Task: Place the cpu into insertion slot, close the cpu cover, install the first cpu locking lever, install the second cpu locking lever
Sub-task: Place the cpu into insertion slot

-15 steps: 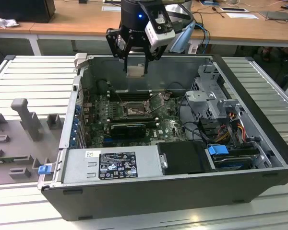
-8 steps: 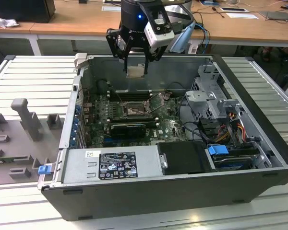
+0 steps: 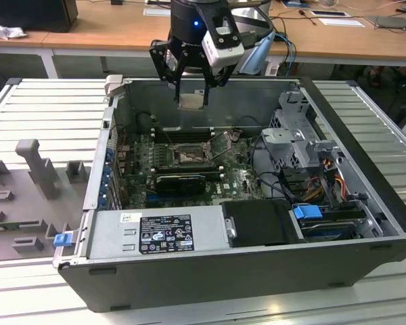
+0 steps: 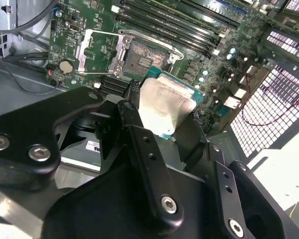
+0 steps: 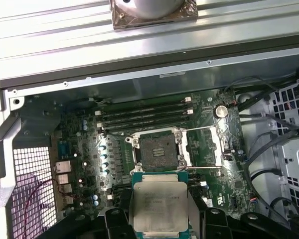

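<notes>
My gripper [image 3: 191,93] hangs above the open computer case, shut on the cpu [image 3: 191,101], a pale silver square plate pinched by its edges. In both wrist views the cpu [image 4: 164,107] [image 5: 158,204] sits flat between the black fingers [image 4: 131,112]. Below it, and apart from it, lies the insertion slot [image 3: 187,156] [image 4: 142,56] [image 5: 157,149], with its dark pin field bare on the green board. The cpu cover [image 4: 102,50] [image 5: 203,145], a silvery frame, is swung open and lies beside the slot.
Long black memory slots [image 5: 144,117] run beside the slot, and a black card [image 3: 179,181] lies in front of it. A power supply [image 3: 159,233], a drive cage [image 3: 304,135] and cables crowd the case. A grey fixture tray [image 3: 27,169] sits on the exterior view's left.
</notes>
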